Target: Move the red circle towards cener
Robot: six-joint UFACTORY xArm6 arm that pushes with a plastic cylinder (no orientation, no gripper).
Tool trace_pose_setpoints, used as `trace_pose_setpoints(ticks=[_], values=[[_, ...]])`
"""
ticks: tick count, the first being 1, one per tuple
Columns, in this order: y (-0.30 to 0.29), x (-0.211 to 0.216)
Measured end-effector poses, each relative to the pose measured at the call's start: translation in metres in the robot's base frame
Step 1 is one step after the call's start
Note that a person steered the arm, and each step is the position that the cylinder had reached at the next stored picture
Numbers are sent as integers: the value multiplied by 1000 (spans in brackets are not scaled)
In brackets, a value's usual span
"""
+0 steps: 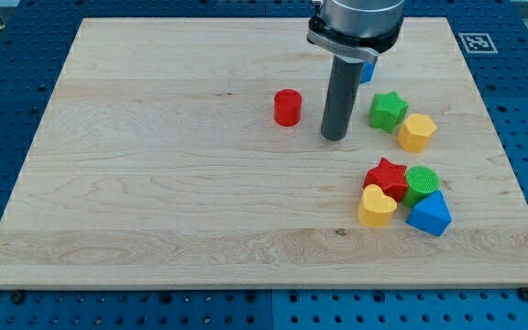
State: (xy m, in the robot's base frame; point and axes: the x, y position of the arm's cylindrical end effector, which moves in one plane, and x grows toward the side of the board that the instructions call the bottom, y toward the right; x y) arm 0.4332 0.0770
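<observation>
The red circle [287, 107] is a short upright cylinder standing on the worktop [154, 183], a little above and to the view's right of the board's middle. It looks like a small, rigid piece, probably light plastic or painted wood, so I judge it will slide readily on the smooth wooden surface and will not deform under a push. Being round, it is likely to roll off sideways if struck off-centre; the safest contact is low on its curved wall, in line with its middle, on the side facing away from where it should go. To bring it towards the centre, that means meeting it from the view's upper right and pushing down and left.

There is no grasping hand on this arm, so nothing is open, shut or holding; it ends in a dark rod. My tip [335, 137] rests on the board to the view's right of the red circle, near it but clearly apart, and slightly lower in the view.

Further right sit a green star [388, 110] and a yellow hexagon-like block [417, 133], with a blue block [368, 70] partly hidden behind the rod. Lower right, well apart, cluster a red star [387, 174], a green cylinder [422, 181], a yellow heart [376, 206] and a blue triangle [429, 215].
</observation>
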Motion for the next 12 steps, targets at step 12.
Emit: trace_pose_setpoints(ticks=[12], values=[[-52,-93]])
